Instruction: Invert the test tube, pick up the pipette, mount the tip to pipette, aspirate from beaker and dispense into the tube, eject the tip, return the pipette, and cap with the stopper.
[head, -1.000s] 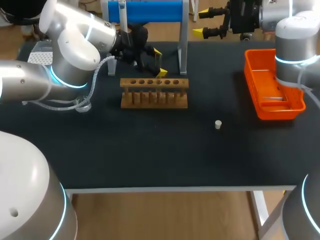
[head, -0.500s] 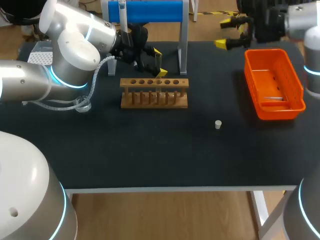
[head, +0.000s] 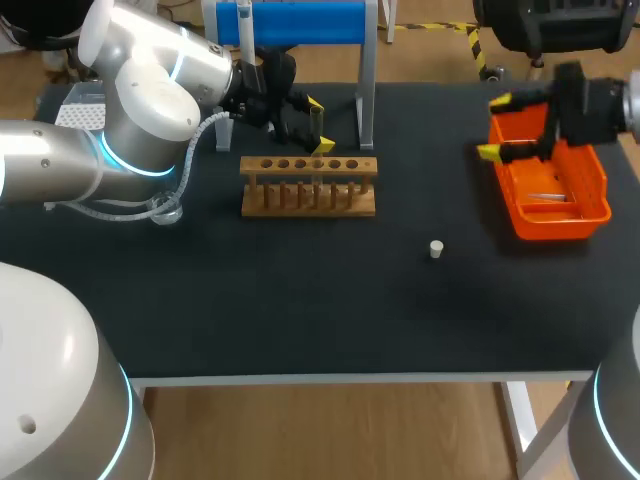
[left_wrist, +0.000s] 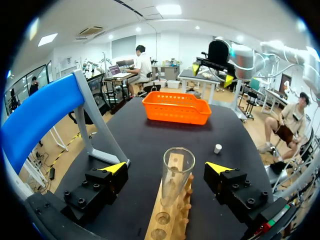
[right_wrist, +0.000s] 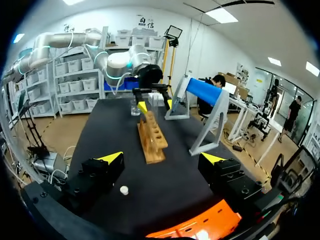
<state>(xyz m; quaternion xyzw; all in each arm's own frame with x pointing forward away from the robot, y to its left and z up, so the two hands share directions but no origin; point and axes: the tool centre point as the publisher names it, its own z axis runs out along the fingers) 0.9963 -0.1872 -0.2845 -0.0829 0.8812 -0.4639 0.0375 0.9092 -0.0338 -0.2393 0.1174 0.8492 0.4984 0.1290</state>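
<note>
White and small, the stopper (head: 436, 249) lies nearest us on the dark table (head: 300, 310), alone and well apart from everything else. Behind it and to the left stands the wooden rack (head: 308, 188), its row of holes facing up. Further left, by our left arm's cable, we make out a small clear beaker (right_wrist: 134, 107).

In the left wrist view, the test tube (left_wrist: 177, 165) stands upright in one of the rack's holes with its open mouth upward. Our left gripper (head: 318, 124) sits at the rack's back edge with the tube between its fingers. The jaws are spread wide, and neither yellow tip touches the glass.

At the right side of the table is the orange basket (head: 512, 205), with a thin pale item on its floor that we cannot identify. Our right gripper (head: 494, 126) hangs over the basket's far left corner, jaws wide apart and holding nothing. Its wrist view shows the basket's rim just under it.

Farthest back rises the blue stand (head: 300, 22), and the pipette (head: 245, 25) hangs near its left end.
</note>
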